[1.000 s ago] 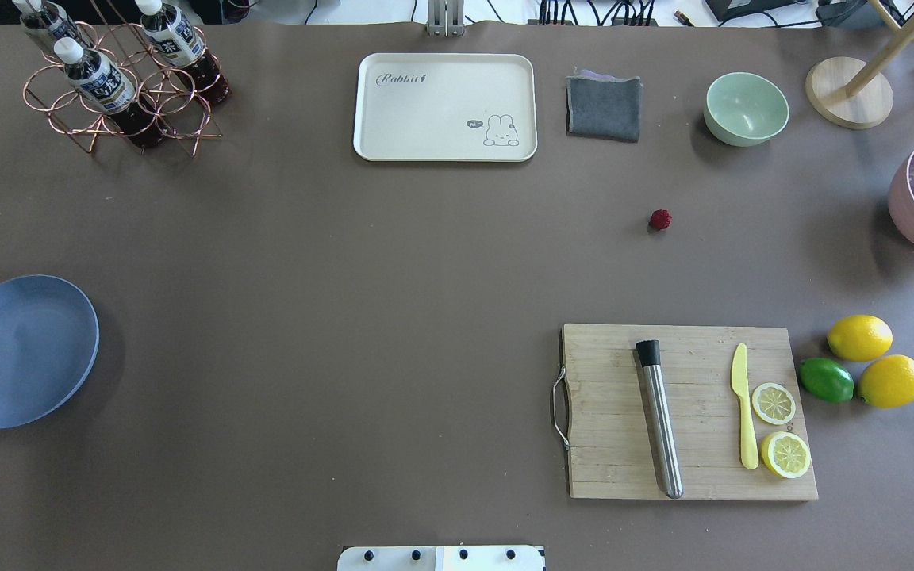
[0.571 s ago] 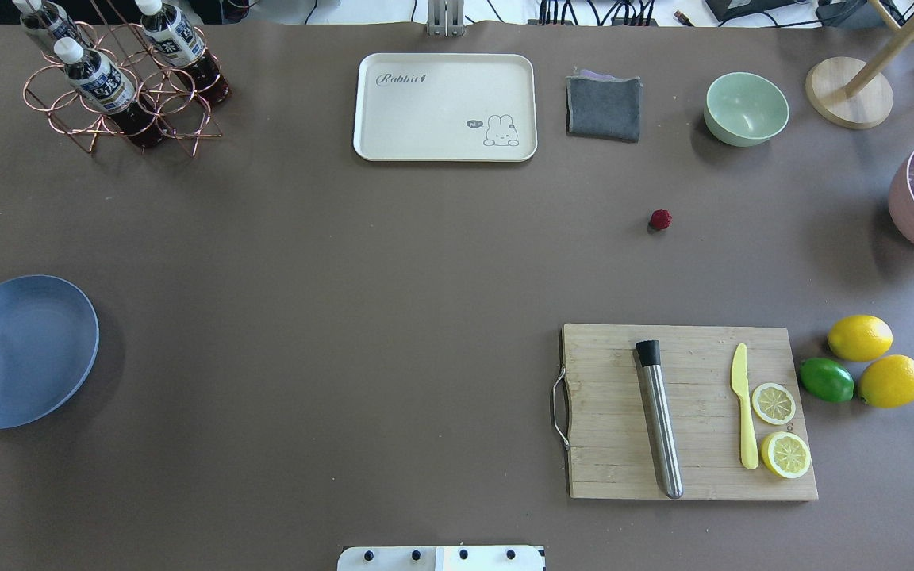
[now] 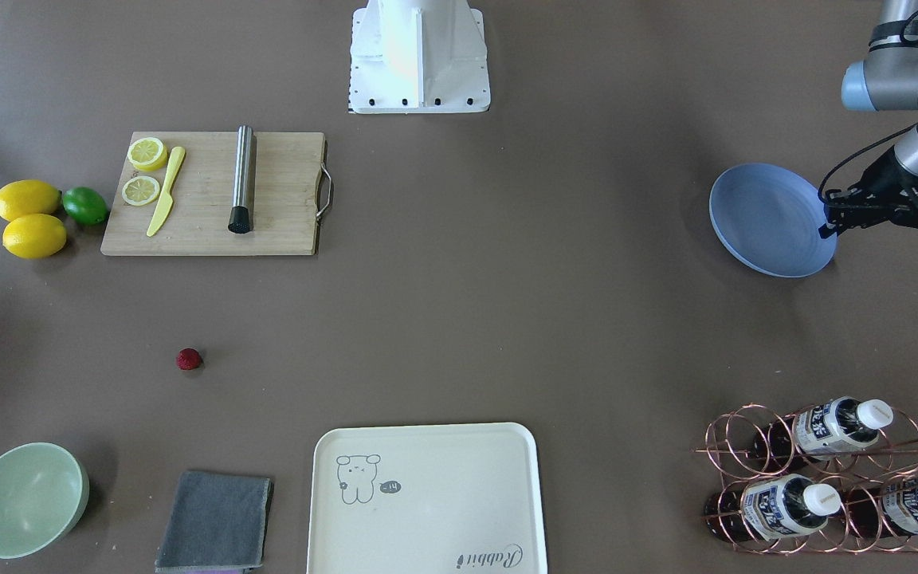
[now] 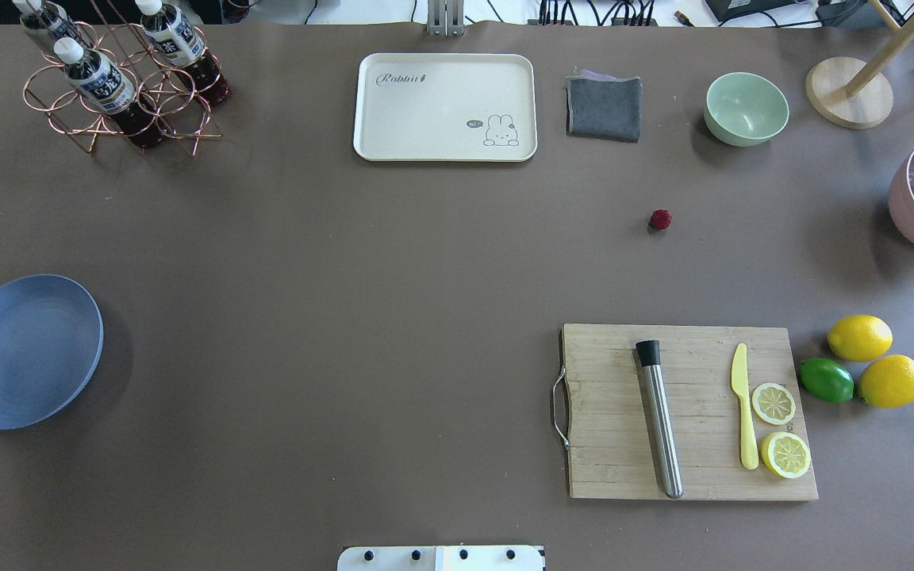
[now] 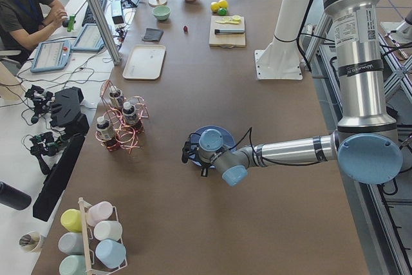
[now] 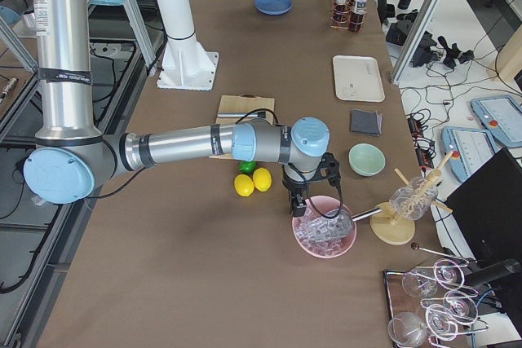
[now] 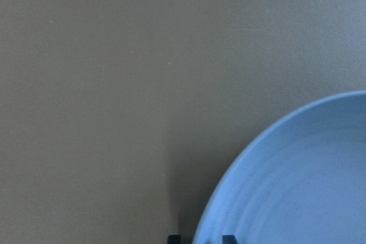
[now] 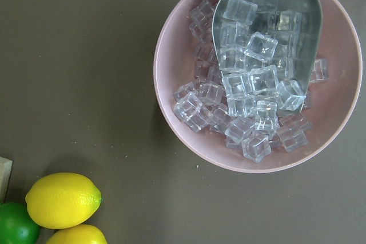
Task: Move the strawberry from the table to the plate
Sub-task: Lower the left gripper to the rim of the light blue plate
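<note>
The strawberry (image 4: 660, 220), a tiny dark-red berry, lies alone on the brown table (image 4: 346, 277), right of centre between the grey cloth and the cutting board. The blue-grey plate (image 4: 28, 357) sits at the table's left edge. My left gripper (image 3: 825, 229) is at the plate's outer rim. In the left wrist view its fingertips (image 7: 174, 237) stand close together on either side of the rim (image 7: 201, 221), shut on it. My right gripper (image 6: 295, 205) hangs over a pink bowl of ice, far from the berry; it is wide open.
A cutting board (image 4: 608, 412) holds a steel muddler, a yellow knife and lemon slices, with two lemons and a lime (image 4: 826, 379) beside it. Along the far edge stand a bottle rack (image 4: 120, 87), a cream tray (image 4: 445, 107), a grey cloth (image 4: 604, 107) and a green bowl (image 4: 746, 108).
The left gripper has sunk toward the plate's outer rim. The plate has shifted slightly to the right. The strawberry has not moved.
</note>
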`<action>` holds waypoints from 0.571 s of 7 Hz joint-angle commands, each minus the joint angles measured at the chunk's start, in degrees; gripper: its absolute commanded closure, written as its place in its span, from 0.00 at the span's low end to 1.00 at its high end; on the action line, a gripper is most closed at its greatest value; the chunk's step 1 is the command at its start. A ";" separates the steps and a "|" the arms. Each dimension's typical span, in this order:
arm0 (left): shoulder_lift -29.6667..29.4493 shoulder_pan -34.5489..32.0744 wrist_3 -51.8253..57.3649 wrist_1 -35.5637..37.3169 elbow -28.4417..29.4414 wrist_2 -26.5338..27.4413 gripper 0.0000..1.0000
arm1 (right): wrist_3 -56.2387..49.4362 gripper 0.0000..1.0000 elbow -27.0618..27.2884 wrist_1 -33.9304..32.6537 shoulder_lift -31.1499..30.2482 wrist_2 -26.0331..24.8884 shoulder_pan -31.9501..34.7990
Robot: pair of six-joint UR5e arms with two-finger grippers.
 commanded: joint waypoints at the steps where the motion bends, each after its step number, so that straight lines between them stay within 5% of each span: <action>1: -1.83 -0.62 -0.97 0.63 -2.21 -7.22 1.00 | -0.08 0.00 0.49 0.09 -0.05 -0.12 0.03; 4: -11.73 2.17 -20.96 3.52 -6.77 -7.29 1.00 | 0.97 0.00 0.32 0.00 2.13 0.15 -1.63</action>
